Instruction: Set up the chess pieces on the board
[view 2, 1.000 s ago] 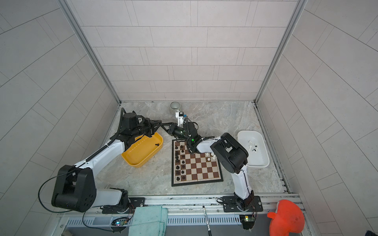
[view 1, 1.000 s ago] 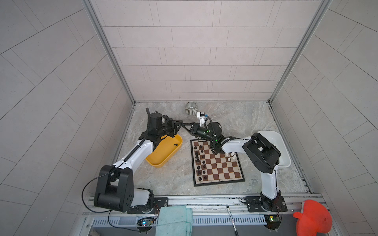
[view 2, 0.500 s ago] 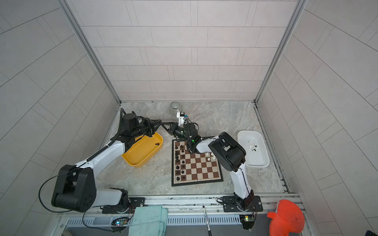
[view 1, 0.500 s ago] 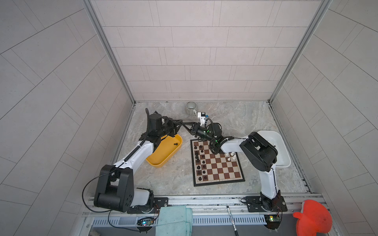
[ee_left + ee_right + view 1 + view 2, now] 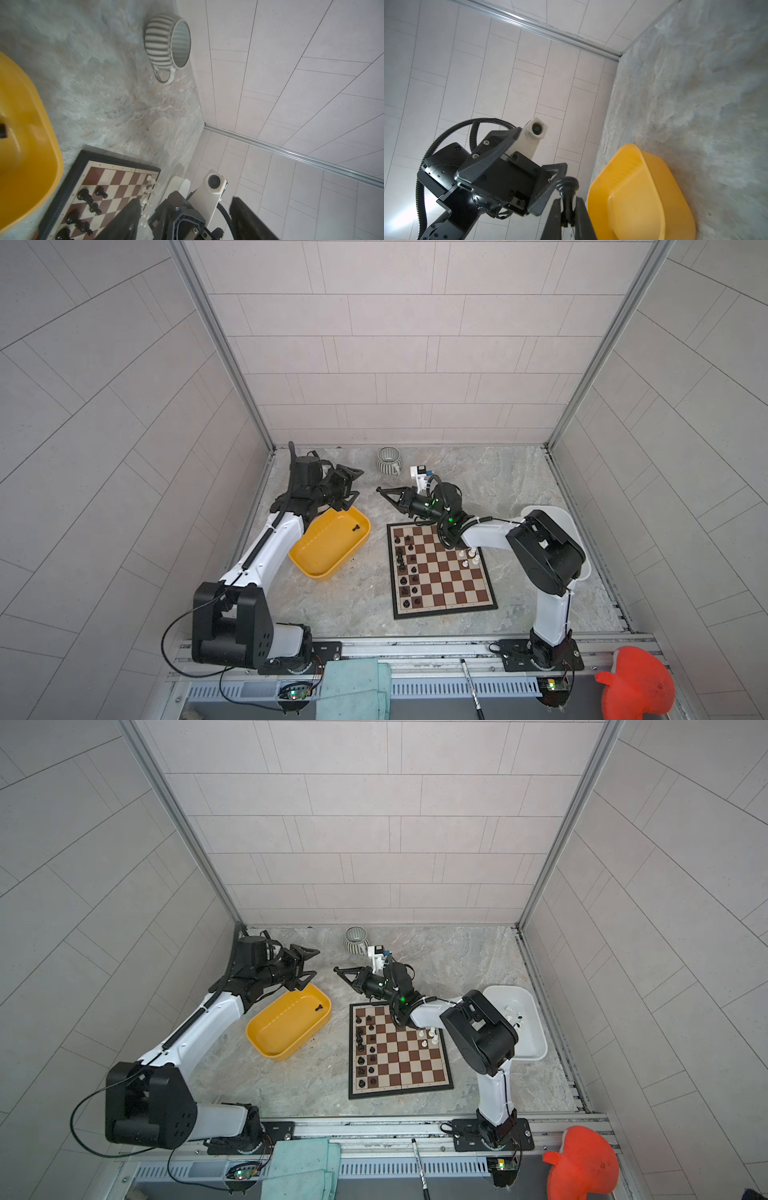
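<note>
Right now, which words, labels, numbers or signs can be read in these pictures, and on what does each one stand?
No text can be read.
The board carries tiny marks along its pale margin; they are too small and blurred to read.

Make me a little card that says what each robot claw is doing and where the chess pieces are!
left gripper: open, holding nothing
right gripper: shut on a black chess piece
board: black pieces down its left side, white pieces near its far right corner
yellow tray: lone black piece inside
white tray: spare white pieces inside
</note>
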{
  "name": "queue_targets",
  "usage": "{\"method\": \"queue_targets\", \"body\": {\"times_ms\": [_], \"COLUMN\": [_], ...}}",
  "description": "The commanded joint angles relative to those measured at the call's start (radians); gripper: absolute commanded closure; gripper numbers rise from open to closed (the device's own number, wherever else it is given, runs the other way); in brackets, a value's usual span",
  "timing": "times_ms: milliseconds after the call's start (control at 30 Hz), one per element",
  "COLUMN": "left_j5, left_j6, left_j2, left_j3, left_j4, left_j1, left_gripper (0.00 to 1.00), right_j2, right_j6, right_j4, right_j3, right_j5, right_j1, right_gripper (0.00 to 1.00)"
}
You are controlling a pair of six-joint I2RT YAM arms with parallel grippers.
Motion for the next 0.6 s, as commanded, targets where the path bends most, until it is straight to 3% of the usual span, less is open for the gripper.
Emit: {"method": "queue_targets", "body": {"times_ms": [0,33,100,200,267,400,567], "left_j5": [0.003,-0.003,-0.015,-0.085,-0.162,-0.265,-0.334], "left_j6": [0.333,0.415,0.585,0.794,0.866,0.890,0.861], "left_j2": [-0.064,-0.070,-0.074,-0.074,-0.091,-0.152,-0.182], "left_j3": [0.050,0.067,0.105,0.157,0.160,0.101,-0.006], "left_j4": [-0.310,-0.379,-0.542,-0.752,-0.814,-0.810,-0.713], "left_j1": [0.033,0.033,0.033,0.032,0.019,0.000,0.003], "left_gripper": [0.14,0.04,0.02,0.00,0.00,0.00,0.00], "right_j2": [-0.170,-0.208,-0.236,-0.202,-0.171,-0.078,0.117], "right_j6": [-0.325,-0.482,-0.755,-0.919,-0.976,-1.037,-1.063], "right_j4": [-0.586,-0.825,-1.282,-1.643,-1.791,-1.943,-2.107], "right_j3": [0.067,0.128,0.302,0.481,0.576,0.724,0.946], "right_j5": [-0.084,-0.041,0.107,0.235,0.345,0.491,0.560], "right_j1": [-0.026,-0.025,-0.007,0.000,0.022,0.086,0.143], "right_gripper": [1.00,1.00,1.00,1.00,1.00,1.00,1.00]}}
